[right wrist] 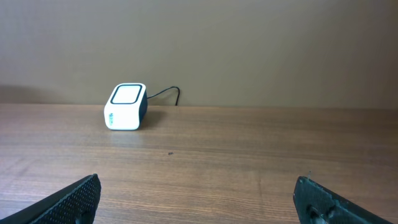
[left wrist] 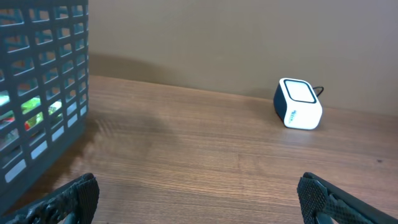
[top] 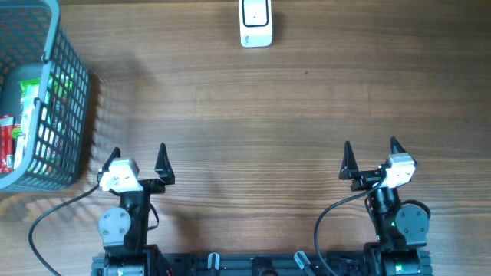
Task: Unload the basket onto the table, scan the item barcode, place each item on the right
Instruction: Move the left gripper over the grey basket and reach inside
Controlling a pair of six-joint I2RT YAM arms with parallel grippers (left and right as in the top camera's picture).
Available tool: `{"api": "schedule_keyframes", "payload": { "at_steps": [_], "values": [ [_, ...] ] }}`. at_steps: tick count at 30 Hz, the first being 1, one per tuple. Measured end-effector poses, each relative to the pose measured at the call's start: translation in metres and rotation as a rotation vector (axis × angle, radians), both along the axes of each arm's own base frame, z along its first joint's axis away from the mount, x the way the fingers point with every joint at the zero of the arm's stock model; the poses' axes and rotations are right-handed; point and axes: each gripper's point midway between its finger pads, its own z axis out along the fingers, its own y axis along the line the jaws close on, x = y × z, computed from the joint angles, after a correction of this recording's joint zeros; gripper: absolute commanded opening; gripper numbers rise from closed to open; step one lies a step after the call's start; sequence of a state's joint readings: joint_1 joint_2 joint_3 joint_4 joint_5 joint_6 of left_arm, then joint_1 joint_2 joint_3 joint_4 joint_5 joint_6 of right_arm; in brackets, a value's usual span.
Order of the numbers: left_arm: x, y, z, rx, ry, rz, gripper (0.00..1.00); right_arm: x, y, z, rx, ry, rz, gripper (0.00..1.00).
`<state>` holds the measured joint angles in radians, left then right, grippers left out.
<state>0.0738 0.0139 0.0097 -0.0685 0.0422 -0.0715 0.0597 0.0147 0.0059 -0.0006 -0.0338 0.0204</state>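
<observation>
Starting at the left gripper (top: 138, 152), its fingers (top: 162, 157) are seen spread wide apart with nothing held between them. In the left wrist view only bare table (top: 253, 115) is framed between the two textured pads. The right gripper (top: 370, 146) is likewise spread wide and empty. Both grippers are positioned at the near edge of the table, well apart from each other and pointing toward the far edge.

The scanner (top: 255, 23), a small white box with a dark-framed window, is located at the far edge of the table near the middle. From overhead only its top and front faces are shown. Its side face and the cable (right wrist: 165, 93) leading off behind it are shown only by the wrist views.

The basket (top: 69, 115), a grey-blue mesh type, is located at the left of the table, just beyond the left gripper. Its contents are shown from overhead: a green packet (top: 34, 100) and a red packet (top: 6, 142) lie inside. In the left wrist view these are reduced to coloured glimpses through the mesh. The basket lies outside the right wrist view. No barcode can be made out at this size.
</observation>
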Motion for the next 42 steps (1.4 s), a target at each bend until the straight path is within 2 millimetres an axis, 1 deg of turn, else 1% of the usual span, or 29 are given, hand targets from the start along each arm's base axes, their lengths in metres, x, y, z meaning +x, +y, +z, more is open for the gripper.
{"api": "schedule_keyframes", "payload": {
  "at_steps": [8,11,14,15,16,17,18,21,22,24,26,28,29,30,32,33,34,35,36,39,40,41,42],
  "values": [
    [0.000,-0.003,0.001,-0.001,-0.005,-0.015,1.00,0.000,0.000,0.000,0.000,0.000,0.000,1.00],
    [0.000,-0.010,0.004,-0.005,-0.017,-0.059,1.00,0.000,0.000,0.000,0.000,0.000,0.000,1.00],
    [-0.002,-0.018,0.002,-0.039,0.011,-0.102,1.00,0.000,0.000,0.000,0.000,0.000,0.000,1.00],
    [-0.004,-0.021,0.004,-0.058,0.031,-0.114,1.00,0.000,0.000,0.000,0.000,0.000,0.000,1.00],
    [-0.007,-0.023,0.010,-0.074,0.042,-0.123,1.00,0.000,0.000,0.000,0.000,0.000,0.000,1.00],
    [-0.009,-0.024,0.018,-0.081,0.038,-0.129,1.00,0.000,0.000,0.000,0.000,0.000,0.000,1.00],
    [-0.014,-0.026,0.032,-0.095,0.037,-0.138,1.00,0.000,0.000,0.000,0.000,0.000,0.000,1.00],
    [-0.029,-0.030,0.084,-0.111,0.005,-0.157,1.00,0.000,0.000,0.000,0.000,0.000,0.000,1.00],
    [-0.037,-0.032,0.105,-0.119,0.002,-0.161,1.00,0.000,0.000,0.000,0.000,0.000,0.000,1.00],
    [-0.048,-0.033,0.139,-0.132,0.015,-0.164,1.00,0.000,0.000,0.000,0.000,0.000,0.000,1.00],
    [-0.054,-0.034,0.176,-0.139,0.027,-0.166,1.00,0.000,0.000,0.000,0.000,-0.001,0.000,1.00],
    [-0.057,-0.034,0.201,-0.147,0.072,-0.163,1.00,0.000,0.000,0.000,0.000,-0.001,0.000,1.00],
    [-0.057,-0.034,0.216,-0.148,0.106,-0.161,1.00,0.000,0.000,0.000,0.000,0.000,0.000,1.00],
    [-0.056,-0.034,0.226,-0.151,0.164,-0.157,1.00,0.000,0.000,0.000,0.000,0.000,0.000,1.00],
    [-0.050,-0.033,0.243,-0.141,0.241,-0.148,1.00,0.000,0.000,0.000,0.000,0.000,0.000,1.00],
    [-0.044,-0.031,0.252,-0.134,0.291,-0.139,1.00,0.000,0.000,0.000,0.000,-0.001,0.000,1.00],
    [-0.040,-0.029,0.256,-0.126,0.339,-0.132,1.00,0.000,0.000,0.000,0.000,0.000,0.000,1.00],
    [-0.030,-0.026,0.263,-0.116,0.392,-0.123,1.00,0.000,0.000,0.000,0.000,0.000,0.000,1.00],
    [-0.023,-0.025,0.264,-0.109,0.442,-0.121,1.00,0.000,0.000,0.000,0.000,-0.001,0.000,1.00],
    [0.010,-0.021,0.272,-0.091,0.536,-0.117,1.00,0.000,0.000,0.000,0.000,0.000,0.000,1.00],
    [0.026,-0.019,0.276,-0.084,0.545,-0.116,1.00,0.000,0.000,0.000,0.000,0.000,0.000,1.00],
    [0.043,-0.017,0.275,-0.077,0.562,-0.116,1.00,0.000,0.000,0.000,0.000,0.000,0.000,1.00],
    [0.068,-0.015,0.264,-0.077,0.610,-0.114,1.00,0.000,0.000,0.000,0.000,0.000,0.000,1.00]
  ]
}}
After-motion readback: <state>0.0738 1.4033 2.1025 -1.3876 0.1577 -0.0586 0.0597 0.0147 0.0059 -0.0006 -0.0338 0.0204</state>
